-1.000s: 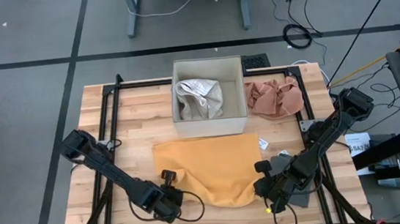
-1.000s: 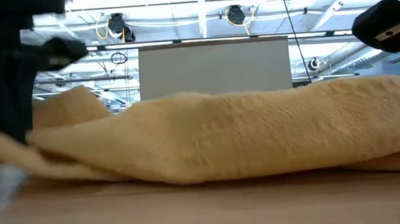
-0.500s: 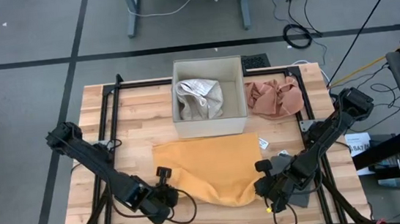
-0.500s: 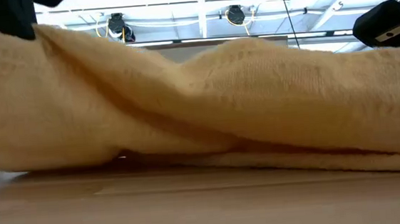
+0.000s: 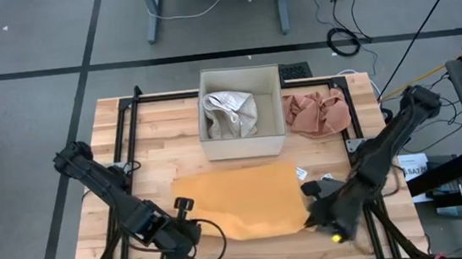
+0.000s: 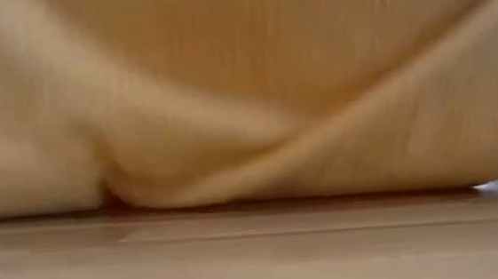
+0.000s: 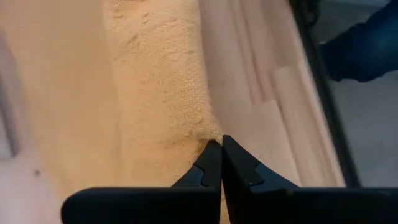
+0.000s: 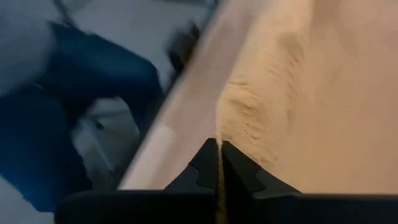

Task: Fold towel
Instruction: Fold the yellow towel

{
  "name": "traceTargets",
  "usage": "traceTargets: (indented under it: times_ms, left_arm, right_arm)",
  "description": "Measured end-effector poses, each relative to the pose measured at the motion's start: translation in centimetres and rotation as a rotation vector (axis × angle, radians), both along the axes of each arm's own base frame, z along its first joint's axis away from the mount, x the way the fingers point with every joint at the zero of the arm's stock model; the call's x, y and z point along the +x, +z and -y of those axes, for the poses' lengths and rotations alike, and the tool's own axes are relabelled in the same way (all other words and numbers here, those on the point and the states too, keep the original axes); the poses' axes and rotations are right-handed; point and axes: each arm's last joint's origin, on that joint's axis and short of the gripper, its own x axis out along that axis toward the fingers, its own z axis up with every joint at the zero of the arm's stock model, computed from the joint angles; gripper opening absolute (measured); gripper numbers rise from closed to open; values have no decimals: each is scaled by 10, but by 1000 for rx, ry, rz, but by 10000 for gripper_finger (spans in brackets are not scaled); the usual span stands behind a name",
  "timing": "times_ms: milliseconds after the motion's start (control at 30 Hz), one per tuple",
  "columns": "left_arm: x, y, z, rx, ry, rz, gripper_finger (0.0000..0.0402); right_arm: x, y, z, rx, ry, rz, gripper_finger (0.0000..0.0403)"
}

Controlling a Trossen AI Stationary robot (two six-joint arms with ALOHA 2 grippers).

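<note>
- High view: the left gripper (image 5: 183, 233) sits at the near-left corner of the orange towel (image 5: 242, 201), close to the table (image 5: 143, 146)'s near edge, with bare wood to its left.
- The towel is spread over the near half of the table, its near edge held up off the table between the two grippers, its long axis running left to right; its far edge lies just in front of the cardboard box (image 5: 246, 149).
- Bare planks stay open left of the towel and left of the box; the box holds a crumpled pale cloth (image 5: 231, 112).
- To the right of the box lies a bunched pink cloth (image 5: 318, 113), well apart from the towel.
- The right gripper (image 5: 319, 210) sits at the towel's near-right corner, near the table's near-right edge.
- Left wrist view: the left gripper's fingers (image 7: 208, 167) are pressed together on the towel's (image 7: 149, 93) edge, pinching the fabric; wood planks and the table's dark rail run beside it.
- Right wrist view: the right gripper's fingers (image 8: 208, 163) are likewise closed on a thin hem of the towel (image 8: 298, 93), with the table edge just beside and a person's blue sleeve or trouser leg (image 8: 68, 118) beyond it.
- Low view: the towel (image 6: 245, 86) fills almost the whole picture above a strip of table top (image 6: 258, 255); neither gripper shows there.
</note>
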Motion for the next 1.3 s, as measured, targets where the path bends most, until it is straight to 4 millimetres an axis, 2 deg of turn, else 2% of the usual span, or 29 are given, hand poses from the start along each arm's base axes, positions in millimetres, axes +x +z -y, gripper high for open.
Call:
traceTargets:
  times_ms: [100, 233, 400, 600, 767, 867, 1033, 1200, 1300]
  left_arm:
    - [-3, 28, 3, 15, -16, 69, 1]
    - [-12, 68, 2, 121, -6, 216, 1]
    - [-26, 98, -10, 313, 130, 361, 1]
    - [-26, 103, -23, 440, 218, 416, 1]
    - [-15, 104, -39, 508, 272, 424, 1]
    - [-8, 105, -51, 572, 334, 446, 1]
    - [1, 109, -69, 727, 417, 513, 1]
    - [1, 112, -64, 795, 427, 591, 1]
    - [-5, 113, -55, 780, 400, 612, 1]
  right_arm:
    - [-15, 26, 4, 60, 76, 125, 0]
    - [-38, 54, 15, 113, 147, 272, 0]
    - [-60, 68, 28, 172, 166, 286, 0]
    - [-71, 56, 47, 83, 41, 136, 0]
    - [-74, 61, 60, -21, -40, 242, 0]
    - [-76, 72, 68, -120, -115, 355, 0]
    - [-79, 101, 81, -293, -261, 538, 0]
    - [-79, 127, 81, -336, -243, 668, 0]
    - [-82, 131, 79, -308, -169, 682, 0]
